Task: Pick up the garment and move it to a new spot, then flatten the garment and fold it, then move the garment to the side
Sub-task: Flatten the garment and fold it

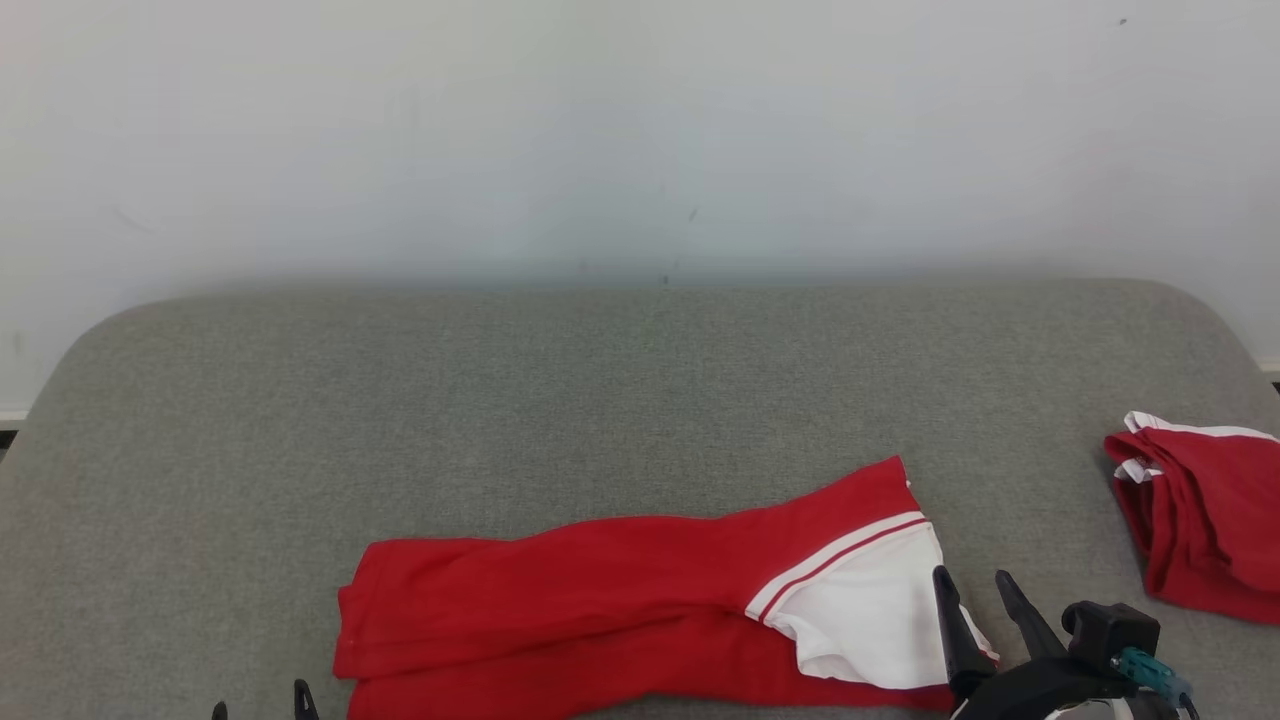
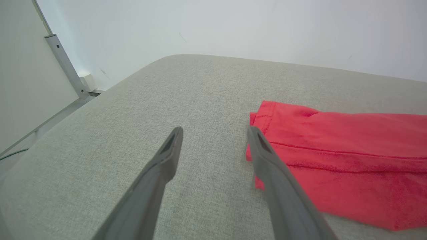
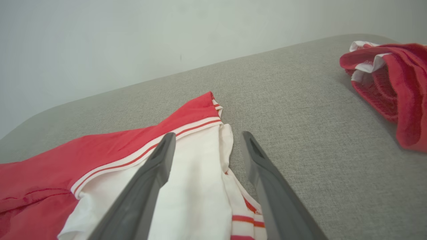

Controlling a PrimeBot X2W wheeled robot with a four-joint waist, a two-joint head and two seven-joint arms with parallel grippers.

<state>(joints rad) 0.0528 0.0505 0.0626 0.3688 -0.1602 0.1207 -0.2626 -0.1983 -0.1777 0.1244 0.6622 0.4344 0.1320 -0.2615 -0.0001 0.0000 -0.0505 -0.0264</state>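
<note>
The garment point(image 1: 620, 600) is red with a white end panel and thin stripes, lying stretched in a long band across the near part of the grey cushioned surface point(image 1: 600, 400). My right gripper point(image 1: 972, 590) stands open just over the white right end point(image 3: 196, 173), nothing between its fingers. In the head view only the tips of my left gripper point(image 1: 260, 708) peek above the bottom edge, left of the red end. In the left wrist view the left gripper point(image 2: 215, 131) is open above bare fabric, the garment's red end point(image 2: 333, 160) beside its right finger.
A second red-and-white garment point(image 1: 1205, 515) lies folded at the right edge of the surface, also seen in the right wrist view point(image 3: 390, 86). A pale wall point(image 1: 640, 130) rises behind. A metal frame post point(image 2: 65, 65) stands off the surface's far left corner.
</note>
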